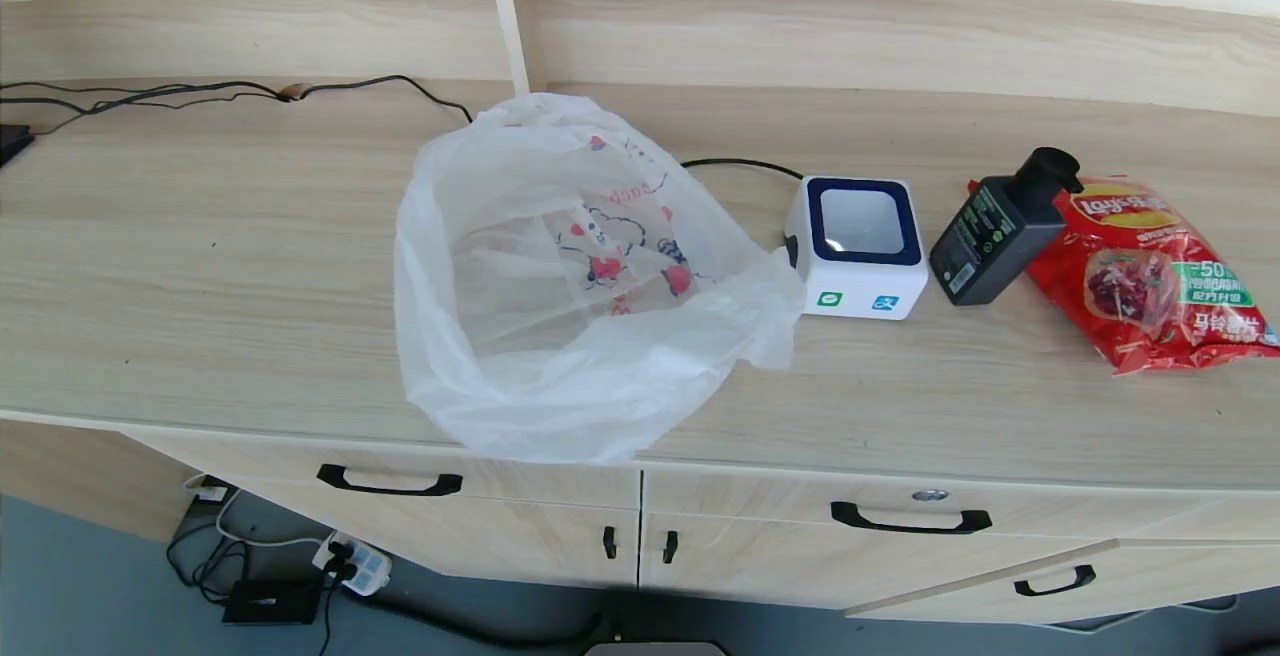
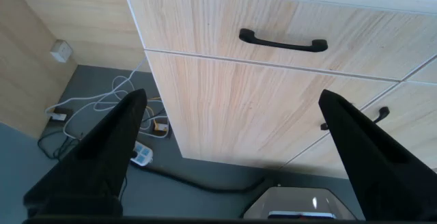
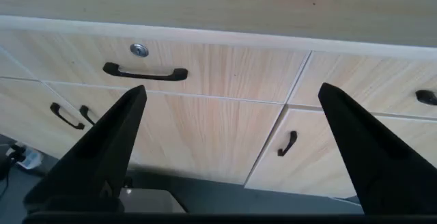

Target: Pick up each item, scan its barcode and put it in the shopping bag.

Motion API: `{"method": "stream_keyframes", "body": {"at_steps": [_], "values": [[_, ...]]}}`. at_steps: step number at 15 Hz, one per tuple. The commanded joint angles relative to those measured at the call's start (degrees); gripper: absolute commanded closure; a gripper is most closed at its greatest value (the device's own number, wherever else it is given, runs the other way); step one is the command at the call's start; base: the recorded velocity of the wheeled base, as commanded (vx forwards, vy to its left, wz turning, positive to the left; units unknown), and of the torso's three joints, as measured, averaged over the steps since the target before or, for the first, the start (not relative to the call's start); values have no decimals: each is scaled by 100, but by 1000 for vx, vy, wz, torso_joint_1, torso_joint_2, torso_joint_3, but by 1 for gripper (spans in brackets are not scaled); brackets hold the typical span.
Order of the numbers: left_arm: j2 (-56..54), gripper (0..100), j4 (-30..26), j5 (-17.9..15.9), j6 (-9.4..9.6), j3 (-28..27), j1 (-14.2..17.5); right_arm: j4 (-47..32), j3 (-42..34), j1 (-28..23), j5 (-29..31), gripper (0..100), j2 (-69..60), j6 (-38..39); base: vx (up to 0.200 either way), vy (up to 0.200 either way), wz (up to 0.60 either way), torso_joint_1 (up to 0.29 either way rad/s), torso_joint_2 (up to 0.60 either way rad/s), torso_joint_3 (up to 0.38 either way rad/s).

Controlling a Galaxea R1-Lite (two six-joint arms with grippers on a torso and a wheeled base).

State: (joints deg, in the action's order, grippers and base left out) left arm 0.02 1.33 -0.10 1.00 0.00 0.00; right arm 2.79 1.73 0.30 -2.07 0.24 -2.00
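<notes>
Left wrist view: L gripper (image 2: 232,98) hangs low in front of the cabinet (image 2: 225,108), a little above counter level, fingers wide apart, nothing between them.

On the counter (image 1: 200,236) in head view, going rightwards: bag (image 1: 520,406) stands open near the front edge, mouth up. Scanner (image 1: 860,246) sits just beside it on the R, window up. Then the bottle (image 1: 995,236), lying down, long axis diagonal: base toward me and the scanner, pump cap away and to the R, cap end touching the chips (image 1: 1150,281). Chips lie flat, furthest R.

R gripper (image 3: 232,91) is also low, facing the drawer fronts, fingers apart, empty. The chips' red corner shows on the counter above it in R wrist view, so I judge both items are fwd from those fingers, and the R arm is the nearer one.

Bottle first, I reckon: bring the R arm over the counter edge and close across the body, i.e. square to that diagonal. Scanner then bag lie to its L.
</notes>
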Motion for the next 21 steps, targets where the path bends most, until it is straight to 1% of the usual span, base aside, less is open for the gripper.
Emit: {"method": "stream_keyframes", "body": {"at_steps": [1,2,3,4,5,6,8,9,11,14,16,18,20,21], "values": [[-2,0,8,1,6,0,0,90,1180,13,-443,0,1083,-125,0,0,0,0,0,0],[-2,0,8,1,6,0,0,125,1576,22,-434,0,1698,-73,0,0,0,0,0,0],[-2,0,-10,1,14,0,0,257,2385,40,-443,0,2894,235,0,0,0,0,0,0],[-2,0,-1,1,23,0,0,688,3088,49,-443,0,3983,604,0,0,0,0,0,0],[-2,0,-10,1,23,0,-9,1364,3386,49,-443,0,4792,833,0,0,0,0,0,0],[-2,0,-10,1,23,0,0,2375,3536,49,-461,0,5609,894,0,0,0,0,0,0],[-2,0,-10,1,23,0,0,4168,3527,93,-584,0,6866,736,0,0,0,0,0,0],[-2,0,-10,1,23,0,0,4704,3457,128,-584,0,7332,499,0,0,0,0,0,0],[-2,0,-1,1,23,0,0,5258,3219,154,-584,0,7833,411,0,0,0,0,0,0],[-2,0,-1,1,14,0,-9,5961,2956,172,-645,0,8281,499,0,0,0,0,0,0],[-2,0,-10,1,23,0,-9,6418,3017,163,-847,0,8598,525,0,0,0,0,0,0],[-2,0,-10,1,23,0,-9,6568,2929,172,-847,0,8642,499,0,0,0,0,0,0],[-2,0,-10,1,23,0,-9,6717,2745,339,-847,0,8677,446,0,0,0,0,0,0],[-2,0,-10,1,23,0,-9,6849,2701,339,-847,0,8738,420,0,0,0,0,0,0]]}}
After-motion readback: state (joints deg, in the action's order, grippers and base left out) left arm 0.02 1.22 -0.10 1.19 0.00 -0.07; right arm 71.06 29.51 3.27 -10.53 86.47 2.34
